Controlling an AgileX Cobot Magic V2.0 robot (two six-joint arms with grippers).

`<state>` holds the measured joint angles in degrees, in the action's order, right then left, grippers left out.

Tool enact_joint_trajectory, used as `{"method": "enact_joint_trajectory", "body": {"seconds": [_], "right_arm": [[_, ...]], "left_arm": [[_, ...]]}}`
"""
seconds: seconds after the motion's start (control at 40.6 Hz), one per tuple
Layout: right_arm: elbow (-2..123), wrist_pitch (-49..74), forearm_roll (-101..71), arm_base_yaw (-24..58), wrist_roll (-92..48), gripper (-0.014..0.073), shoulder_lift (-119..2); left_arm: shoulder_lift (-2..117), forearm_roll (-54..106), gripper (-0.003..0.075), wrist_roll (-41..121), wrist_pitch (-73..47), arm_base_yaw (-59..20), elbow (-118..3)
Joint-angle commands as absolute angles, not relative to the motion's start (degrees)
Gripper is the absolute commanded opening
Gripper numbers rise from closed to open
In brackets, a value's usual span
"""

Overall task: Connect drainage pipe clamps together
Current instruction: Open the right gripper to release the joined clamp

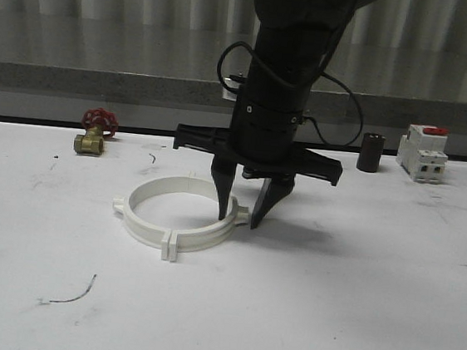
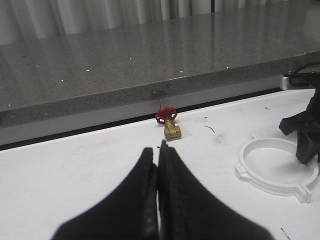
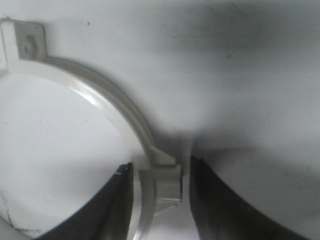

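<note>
Where halves meet, white drainage pipe clamps (image 1: pixel 180 217) form one ring | right end effector (image 1: pixel 244 216) apart, straddling rim | left end effector (image 2: pixel 158 165) together.

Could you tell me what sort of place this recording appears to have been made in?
Probably a workshop or lab bench set up for plumbing and electrical assembly. A white worktable holds a white plastic ring of pipe clamps, a brass valve with a red handwheel, and a white-and-red boxy breaker, with a grey stone-like counter behind.
</note>
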<state>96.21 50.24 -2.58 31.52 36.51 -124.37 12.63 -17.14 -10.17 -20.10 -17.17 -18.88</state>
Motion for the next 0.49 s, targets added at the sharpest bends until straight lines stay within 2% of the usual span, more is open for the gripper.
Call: {"method": "enact_joint_trajectory", "body": {"seconds": [0.0,0.172,0.37,0.468], "right_arm": [[97.75,49.33,-2.68,31.47,36.49,0.0321,-121.16],[97.75,49.33,-2.68,31.42,36.49,0.0334,-121.16],[97.75,49.17,-2.68,31.42,36.55,0.0427,-121.16],[97.75,49.17,-2.68,31.42,36.55,0.0435,-121.16]], "left_arm": [[13.14,-17.51,-0.002,-10.1,-15.58,-17.05,-20.55],[13.14,-17.51,-0.002,-10.1,-15.58,-17.05,-20.55],[13.14,-17.51,-0.002,-10.1,-15.58,-17.05,-20.55],[13.14,-17.51,-0.002,-10.1,-15.58,-17.05,-20.55]]}}
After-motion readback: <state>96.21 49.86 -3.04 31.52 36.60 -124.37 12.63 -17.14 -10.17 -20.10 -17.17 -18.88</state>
